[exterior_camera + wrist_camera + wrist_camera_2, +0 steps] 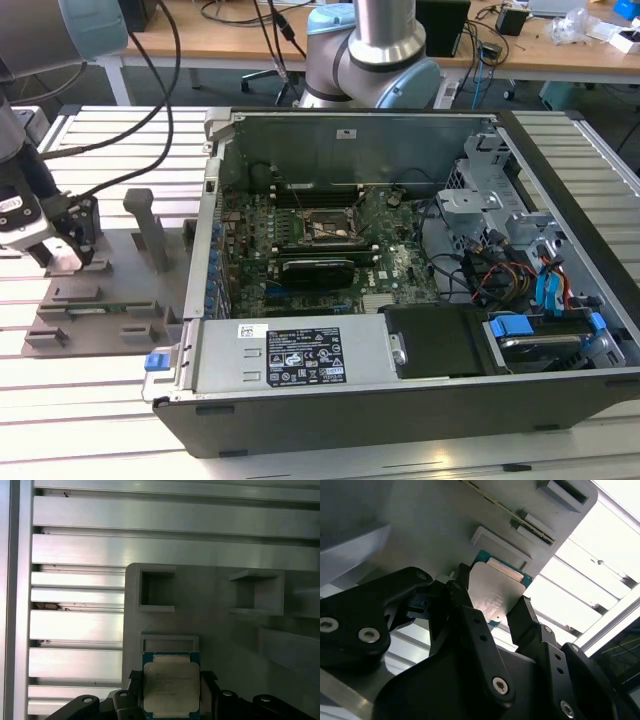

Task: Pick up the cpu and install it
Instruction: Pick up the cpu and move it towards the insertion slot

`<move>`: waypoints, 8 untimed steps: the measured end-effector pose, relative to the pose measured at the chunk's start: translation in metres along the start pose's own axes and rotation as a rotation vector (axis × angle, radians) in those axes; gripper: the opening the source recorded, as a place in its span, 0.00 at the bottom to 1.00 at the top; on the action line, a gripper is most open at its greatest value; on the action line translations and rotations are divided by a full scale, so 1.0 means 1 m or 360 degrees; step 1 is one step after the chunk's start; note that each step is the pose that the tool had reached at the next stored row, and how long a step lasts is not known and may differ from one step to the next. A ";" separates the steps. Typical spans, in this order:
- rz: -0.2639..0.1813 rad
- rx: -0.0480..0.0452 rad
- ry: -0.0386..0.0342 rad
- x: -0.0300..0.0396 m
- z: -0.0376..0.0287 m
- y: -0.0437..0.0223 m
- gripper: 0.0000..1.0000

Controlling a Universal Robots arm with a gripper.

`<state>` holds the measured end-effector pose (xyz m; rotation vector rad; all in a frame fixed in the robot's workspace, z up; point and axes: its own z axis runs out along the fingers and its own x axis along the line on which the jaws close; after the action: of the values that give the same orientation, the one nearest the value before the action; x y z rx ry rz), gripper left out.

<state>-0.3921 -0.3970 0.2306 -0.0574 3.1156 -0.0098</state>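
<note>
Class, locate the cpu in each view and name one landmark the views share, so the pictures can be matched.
Exterior view: the gripper working at it stands at the grey tray, on the exterior view's left, beside the computer case.
Second wrist view: the cpu is at the gripper.
First wrist view: the cpu lies at the gripper.
Shared landmark: the grey tray.

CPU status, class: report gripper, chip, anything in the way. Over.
The gripper shut on the cpu, fingers at both edges. Chip over the grey tray, outside the computer case. No obstruction seen.
</note>
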 end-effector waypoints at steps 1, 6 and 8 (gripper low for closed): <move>0.0000 0.0000 0.0000 0.0000 -0.0010 0.0000 0.55; 0.0000 0.0000 0.0000 -0.0002 -0.0068 0.0000 0.55; 0.0000 0.0000 0.0000 -0.0002 -0.0096 -0.0001 0.55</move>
<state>-0.3922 -0.3970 0.2402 -0.0574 3.1157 -0.0098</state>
